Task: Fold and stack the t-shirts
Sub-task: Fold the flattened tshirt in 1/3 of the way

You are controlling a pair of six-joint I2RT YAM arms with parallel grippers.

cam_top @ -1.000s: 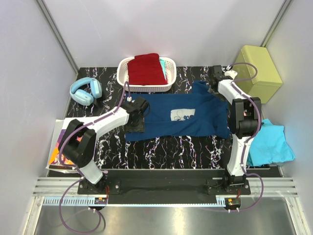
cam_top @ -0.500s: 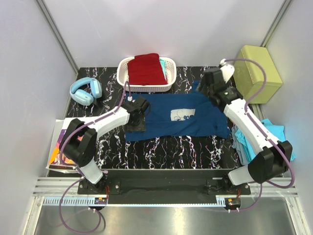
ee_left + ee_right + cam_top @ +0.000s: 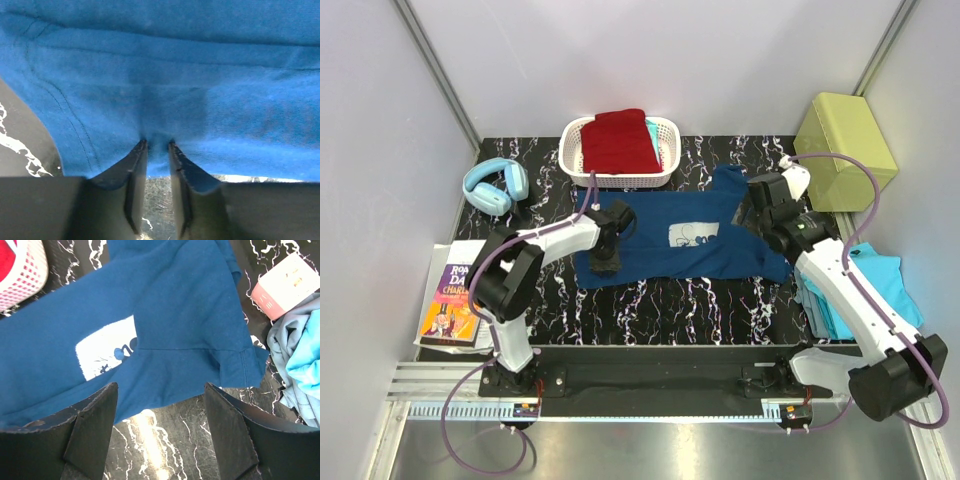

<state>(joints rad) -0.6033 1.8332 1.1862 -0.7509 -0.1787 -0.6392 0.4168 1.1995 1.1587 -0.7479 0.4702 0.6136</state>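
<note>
Pinching navy blue mouse-print cloth t-shirt, centre-left, with left gripper; hovering right gripper spread at centre-right; leaving white lattice basket, upper centre, and turquoise t-shirt, right edge, untouched.

Marbled table, navy tee, basket, headphones

Seen from above, the light is soft and even. The pale walls are bright, and my arms throw only faint shadows on the table. A glare band runs along the metal rail. My left wrist picture is dimmer: the fingers are dark and blurred, and a shadow patch lies on the shirt just ahead of them. In my right wrist picture the fingers blur too, the shirt is sharp, and the table glares between them.
</note>
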